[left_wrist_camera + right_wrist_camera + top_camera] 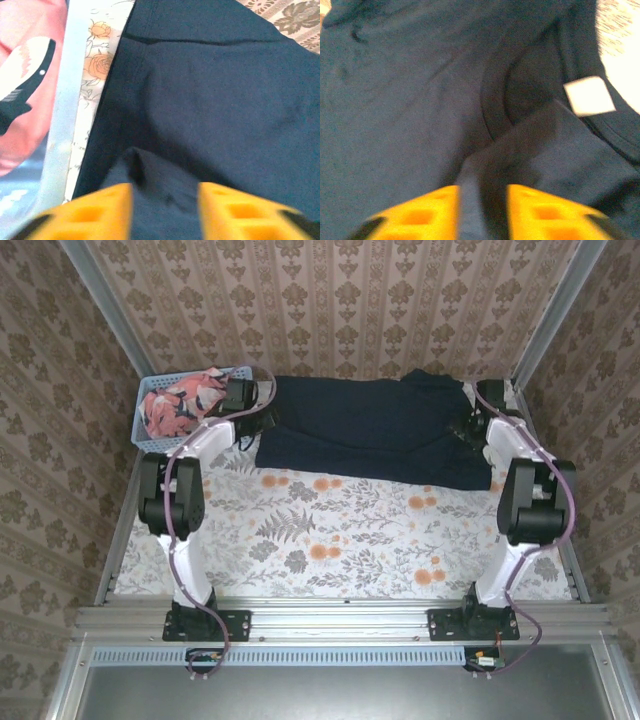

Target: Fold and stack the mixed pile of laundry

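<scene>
Your workspace is a table under a floral-print cloth (pixel 330 530) with wallpapered panels (pixel 330 300) closing it in from 9 through 12 to 3 o'clock. At 10 o'clock on the table sits a light blue perforated plastic basket (pixel 139 428). The coral-pink garment with navy and white animal print (pixel 185 400) lies bunched inside it. The basket's pale rim runs just beside the 9 o'clock edge of the plain dark navy garment (pixel 370 430), with a thin strip of floral cloth between them.

That navy garment is spread flat across the 12 o'clock band of the table, reaching from one arm to the other. Nothing lies on top of it.

Your left gripper (pixel 166 212) is above the garment's 9 o'clock end. Its yellow fingers (pixel 100 212) stand part-way apart, and a raised ridge of navy fabric lies below them.

Your right gripper (pixel 483 212) is at the 3 o'clock end, near the neckline and its white square label (pixel 590 95). Its jaws are likewise parted, with a fold of navy cloth lying below them.
</scene>
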Available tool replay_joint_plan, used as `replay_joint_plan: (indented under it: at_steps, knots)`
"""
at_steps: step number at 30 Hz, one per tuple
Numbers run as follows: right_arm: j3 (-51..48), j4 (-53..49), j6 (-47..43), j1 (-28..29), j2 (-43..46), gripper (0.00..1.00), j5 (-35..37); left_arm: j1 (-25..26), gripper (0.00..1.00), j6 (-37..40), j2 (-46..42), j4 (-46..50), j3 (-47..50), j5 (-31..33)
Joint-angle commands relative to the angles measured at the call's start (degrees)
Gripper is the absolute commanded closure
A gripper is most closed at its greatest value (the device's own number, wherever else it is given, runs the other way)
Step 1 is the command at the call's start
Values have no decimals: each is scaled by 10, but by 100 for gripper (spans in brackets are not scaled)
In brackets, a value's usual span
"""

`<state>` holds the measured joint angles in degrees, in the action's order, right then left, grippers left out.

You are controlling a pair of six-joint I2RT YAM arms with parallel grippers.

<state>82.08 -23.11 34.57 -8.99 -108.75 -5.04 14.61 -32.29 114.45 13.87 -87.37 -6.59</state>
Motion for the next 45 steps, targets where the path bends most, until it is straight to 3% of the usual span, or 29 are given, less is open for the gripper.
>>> replay_joint_plan:
  at_steps: [1, 2, 5, 8, 12, 14, 16, 20, 23, 29, 41, 43, 45]
  knots:
    - [55, 64, -6, -5, -20, 33, -37, -6, 8, 15, 23, 32, -60, -5]
    - [71, 61, -7, -5, -23, 2, -39, -5, 0, 20, 19, 33, -65, -2]
    - [121, -9, -58, -8, -17, 0, -42, -1, 0, 38, -23, 31, -48, 21]
    - [100, -71, -106, -12, 22, 0, -22, 2, 0, 48, -79, 6, 17, 22]
    - [19, -121, -149, -26, 86, 0, -8, 4, 2, 39, -131, -23, 100, -44]
    - [-22, -136, -159, -40, 114, 0, -17, 9, 11, 26, -144, -49, 136, -90]
    - [-68, -136, -164, -61, 143, 8, -32, 18, 29, 15, -145, -70, 160, -135]
    - [-136, -127, -168, -101, 173, 39, -57, 48, 64, 23, -125, -74, 167, -150]
    - [-173, -107, -170, -119, 174, 46, -65, 54, 84, 17, -92, -75, 156, -153]
    - [-185, -78, -178, -138, 143, 56, -67, 40, 91, 18, -25, -76, 125, -127]
    - [-169, -32, -178, -149, 67, 60, -126, 12, 92, 18, 51, -78, 113, -122]
    - [-176, -25, -175, -149, 61, 70, -133, 9, 92, 18, 59, -76, 116, -122]
    - [-174, -27, -174, -149, 55, 86, -125, 6, 94, 20, 66, -73, 118, -120]
